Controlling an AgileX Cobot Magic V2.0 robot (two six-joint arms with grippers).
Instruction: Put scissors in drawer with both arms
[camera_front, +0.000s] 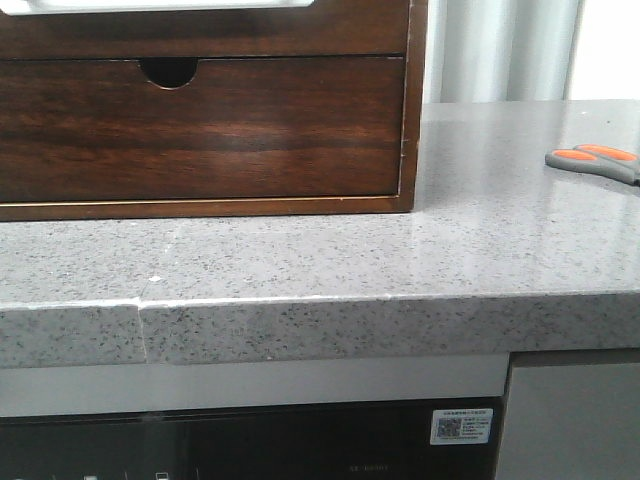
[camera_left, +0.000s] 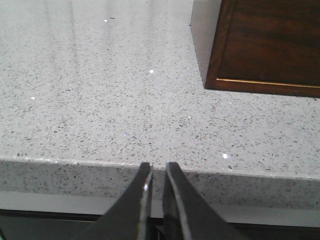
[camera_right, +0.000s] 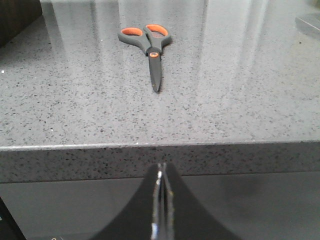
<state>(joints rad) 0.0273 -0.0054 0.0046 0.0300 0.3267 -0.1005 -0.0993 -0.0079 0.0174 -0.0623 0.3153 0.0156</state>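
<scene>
The scissors (camera_front: 595, 162) have grey handles with orange inserts and lie flat on the grey stone counter at the far right. In the right wrist view they (camera_right: 148, 42) lie ahead of my right gripper (camera_right: 162, 166), blades pointing toward it. That gripper is shut, empty, and hangs below the counter's front edge. My left gripper (camera_left: 159, 166) is empty, its fingers almost together, also at the counter's front edge. Only the lower part of the cabinet (camera_front: 200, 32), with a whitish strip above, shows at the top of the front view. Neither gripper shows in the front view.
A dark wooden cabinet (camera_front: 410, 120) stands at the back left of the counter (camera_front: 300, 260); its corner shows in the left wrist view (camera_left: 270, 45). Its lower drawer (camera_front: 200, 130) has a half-round finger notch. A dark appliance front (camera_front: 250, 445) lies under the counter.
</scene>
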